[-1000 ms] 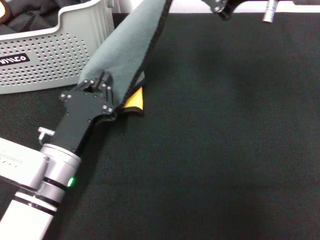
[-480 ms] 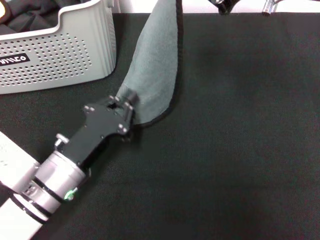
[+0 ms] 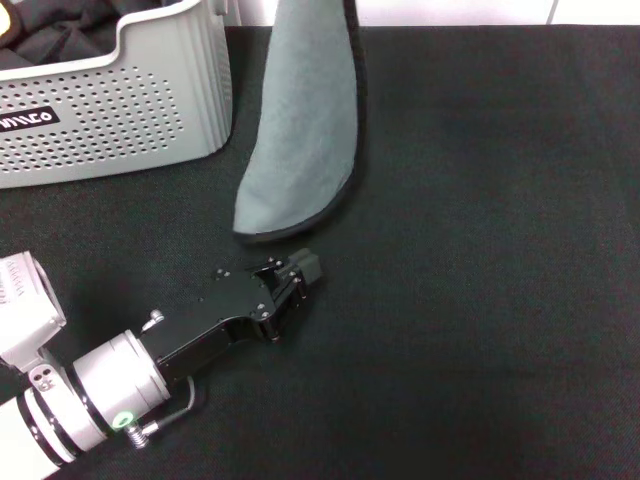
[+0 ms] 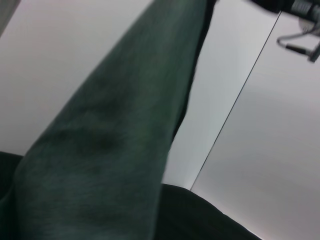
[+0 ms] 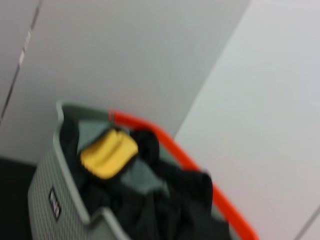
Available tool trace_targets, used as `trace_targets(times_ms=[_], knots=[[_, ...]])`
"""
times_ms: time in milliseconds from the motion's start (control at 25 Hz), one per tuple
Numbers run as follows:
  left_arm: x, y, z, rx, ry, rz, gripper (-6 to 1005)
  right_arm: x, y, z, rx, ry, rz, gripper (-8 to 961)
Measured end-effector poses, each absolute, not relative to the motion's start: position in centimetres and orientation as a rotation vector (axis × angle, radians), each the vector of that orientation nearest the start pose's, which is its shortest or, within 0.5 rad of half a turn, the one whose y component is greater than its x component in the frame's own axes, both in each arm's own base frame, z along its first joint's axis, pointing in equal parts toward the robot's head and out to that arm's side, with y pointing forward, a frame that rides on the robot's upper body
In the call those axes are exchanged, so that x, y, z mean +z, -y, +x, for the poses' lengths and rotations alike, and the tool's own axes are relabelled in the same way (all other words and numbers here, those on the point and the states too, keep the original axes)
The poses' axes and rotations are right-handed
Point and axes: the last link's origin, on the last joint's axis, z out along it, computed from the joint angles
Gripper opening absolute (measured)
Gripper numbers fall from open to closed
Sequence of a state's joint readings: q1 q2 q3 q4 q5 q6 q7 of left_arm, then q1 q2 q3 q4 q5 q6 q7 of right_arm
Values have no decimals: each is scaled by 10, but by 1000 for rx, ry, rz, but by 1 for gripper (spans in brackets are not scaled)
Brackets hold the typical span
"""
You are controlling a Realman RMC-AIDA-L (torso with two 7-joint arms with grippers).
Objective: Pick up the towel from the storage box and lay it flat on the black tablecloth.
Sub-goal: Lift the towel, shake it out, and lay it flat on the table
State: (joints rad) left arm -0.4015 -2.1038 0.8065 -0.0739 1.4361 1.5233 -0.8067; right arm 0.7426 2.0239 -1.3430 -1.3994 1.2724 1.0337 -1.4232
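The towel [image 3: 300, 130] hangs grey-green side out from beyond the head view's top edge. Its rounded lower end hangs free above the black tablecloth [image 3: 480, 250] just right of the storage box [image 3: 110, 110]. My left gripper [image 3: 300, 275] lies low over the cloth a little in front of that lower end, open and apart from the towel, with nothing in it. In the left wrist view the towel [image 4: 115, 135] rises as a long slanted fold above the tablecloth [image 4: 200, 215]. The towel's upper end and my right gripper are out of view.
The storage box [image 5: 50, 180] holds dark clothes and a yellow piece [image 5: 107, 152], with an orange rim [image 5: 200, 170] behind it. It stands at the back left on the tablecloth. A white wall lies past the table's far edge.
My left gripper let go of the towel's lower corner and drew back toward me. The lower end was left hanging above the cloth. The right gripper left the head view's top edge.
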Motion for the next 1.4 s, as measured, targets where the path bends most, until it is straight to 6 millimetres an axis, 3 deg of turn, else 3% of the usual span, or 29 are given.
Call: trace_targets(times_ms=[160,440,760,1000,1400], knots=[[-88,-235,-284,-1191,950,-2294,113,42,-408,-18,545,441,-2505,21],[-85,-244,-275,-1246,896,-2219,153,38,-410,-25,554,454,-2509,21],[-99,-247,-258,-1272,937,-2283,243,53,-421,-47,621,456,-2454,21],[-111,-249,-249,-1245,980,-2317,315,45,-429,-61,625,455,-2481,21],[-115,-268,-230,-1267,929,-2276,339,42,-425,-70,651,473,-2484,21]])
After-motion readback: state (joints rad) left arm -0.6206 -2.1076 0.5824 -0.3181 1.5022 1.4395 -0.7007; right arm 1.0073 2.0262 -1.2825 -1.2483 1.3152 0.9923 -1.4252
